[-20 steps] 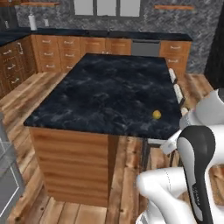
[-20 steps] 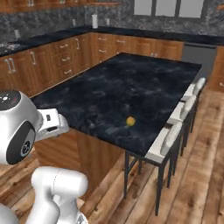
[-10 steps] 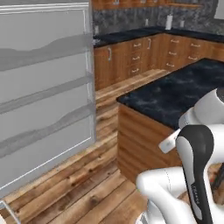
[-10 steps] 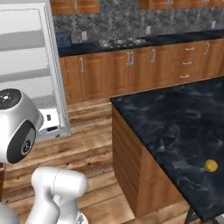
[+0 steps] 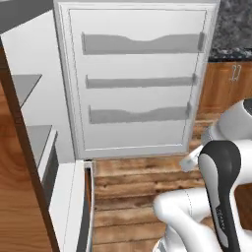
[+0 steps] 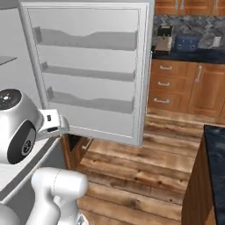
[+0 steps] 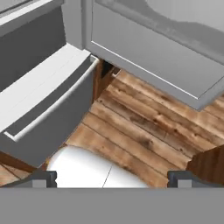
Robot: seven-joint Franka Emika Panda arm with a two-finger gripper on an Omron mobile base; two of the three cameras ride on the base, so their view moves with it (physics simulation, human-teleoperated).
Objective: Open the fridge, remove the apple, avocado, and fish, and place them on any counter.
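I faced the fridge (image 5: 29,147) with its door (image 5: 140,83) swung wide open, three grey door shelves (image 5: 140,44) showing on the inner side. I could read no lettering anywhere; the marks on the arm were too blurred. My right base view added what the left lacked: a wall cabinet run (image 6: 184,83) with dark top, a toaster (image 6: 163,38) and a blue box (image 6: 189,42), plus a corner of the counter (image 6: 216,149) at far right. The floor (image 6: 145,171) was wood planks. In the hand view the gripper (image 7: 111,179) stood fully spread, holding nothing, above the floor beside the fridge's lower drawer (image 7: 48,105). I saw no fruit or fish.
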